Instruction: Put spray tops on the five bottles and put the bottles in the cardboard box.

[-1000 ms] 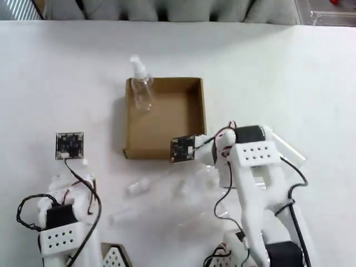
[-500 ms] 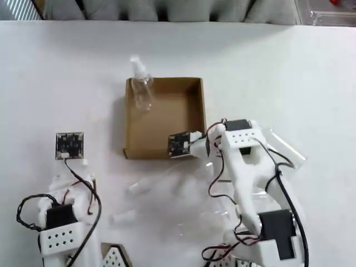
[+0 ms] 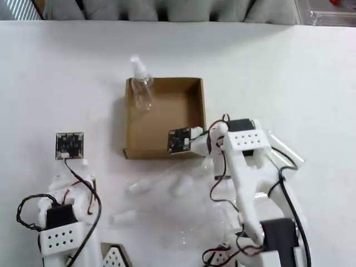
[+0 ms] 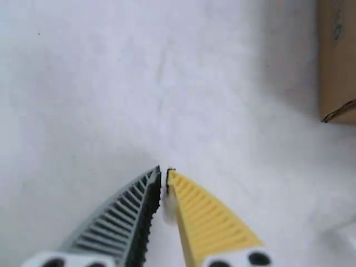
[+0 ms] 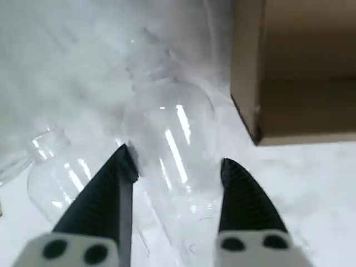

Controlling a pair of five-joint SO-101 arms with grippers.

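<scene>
Beside the cardboard box (image 5: 289, 67), our right end effector (image 5: 177, 158) hangs spread over a clear bottle (image 5: 172, 122) (light, slick plastic, we judge); we should grip mid-body.

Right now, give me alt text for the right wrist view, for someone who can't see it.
The right gripper hangs open over a clear bottle lying on the white table, the bottle showing between its two black fingers. A second clear bottle lies beside it, and a corner of the cardboard box stands just beyond.
</scene>
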